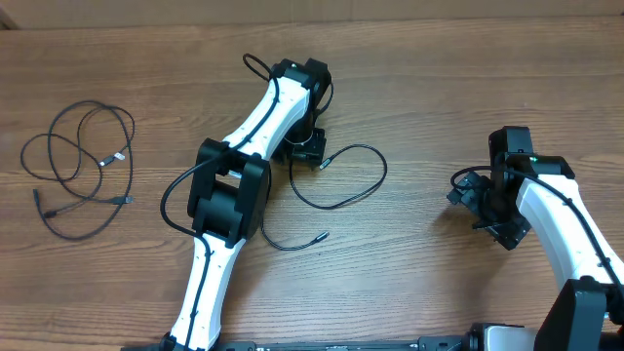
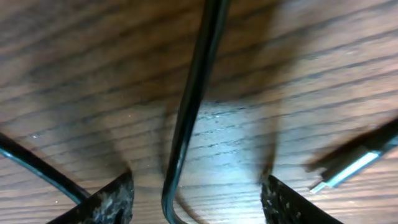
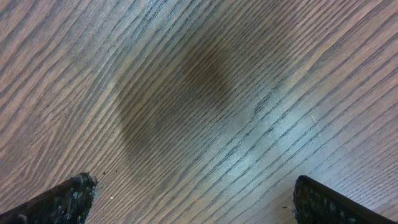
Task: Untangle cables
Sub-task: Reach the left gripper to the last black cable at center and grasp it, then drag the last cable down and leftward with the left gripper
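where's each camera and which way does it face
Overhead: above the table, facing straight down; left arm, right arm and cables show.
Left wrist: on the left arm, facing down at the table; its fingers straddle a cable.
Right wrist: on the right arm, facing bare table; its fingers show.
Shared: overhead sees that cable too.

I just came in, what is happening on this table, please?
The robot's left gripper is down at the table with its jaws apart and one black cable running between them, not gripped yet. Other cables lie in loose loops at the far left. The right gripper hangs open over bare wood, holding nothing.
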Tool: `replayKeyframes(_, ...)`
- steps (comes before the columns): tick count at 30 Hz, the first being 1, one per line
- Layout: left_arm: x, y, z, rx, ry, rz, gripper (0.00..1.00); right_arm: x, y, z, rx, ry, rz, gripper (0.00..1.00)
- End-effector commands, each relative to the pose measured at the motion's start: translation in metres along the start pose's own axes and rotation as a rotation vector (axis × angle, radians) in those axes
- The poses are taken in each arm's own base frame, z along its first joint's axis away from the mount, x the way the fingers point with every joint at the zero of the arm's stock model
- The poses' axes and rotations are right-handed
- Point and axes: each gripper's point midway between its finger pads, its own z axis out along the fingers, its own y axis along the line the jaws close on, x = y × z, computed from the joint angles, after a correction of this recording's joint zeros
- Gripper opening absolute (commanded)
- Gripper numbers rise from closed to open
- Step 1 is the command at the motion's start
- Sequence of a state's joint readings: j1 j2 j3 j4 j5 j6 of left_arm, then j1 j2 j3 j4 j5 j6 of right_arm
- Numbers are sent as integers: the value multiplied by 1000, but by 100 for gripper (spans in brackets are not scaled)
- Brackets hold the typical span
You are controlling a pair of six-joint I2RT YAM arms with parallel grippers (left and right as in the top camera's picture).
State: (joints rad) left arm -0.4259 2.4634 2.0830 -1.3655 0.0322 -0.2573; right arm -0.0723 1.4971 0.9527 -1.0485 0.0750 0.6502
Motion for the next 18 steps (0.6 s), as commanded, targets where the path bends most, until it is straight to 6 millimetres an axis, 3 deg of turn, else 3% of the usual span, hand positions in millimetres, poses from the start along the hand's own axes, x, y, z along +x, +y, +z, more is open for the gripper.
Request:
replayKeyframes(1, 6, 2, 14, -25, 37, -4, 61, -1, 0, -1, -2, -5, 0, 100)
replayKeyframes(5, 7, 2, 15, -27, 43, -4, 54, -1, -1, -1, -2, -5, 0, 100)
replayKeyframes(12, 11, 6, 13, -42, 55, -6, 4, -1, -1, -1, 0, -3, 0, 100)
replayKeyframes(18, 8, 15, -12, -85, -9, -35, 4, -1, -1, -1, 1, -1, 0, 100)
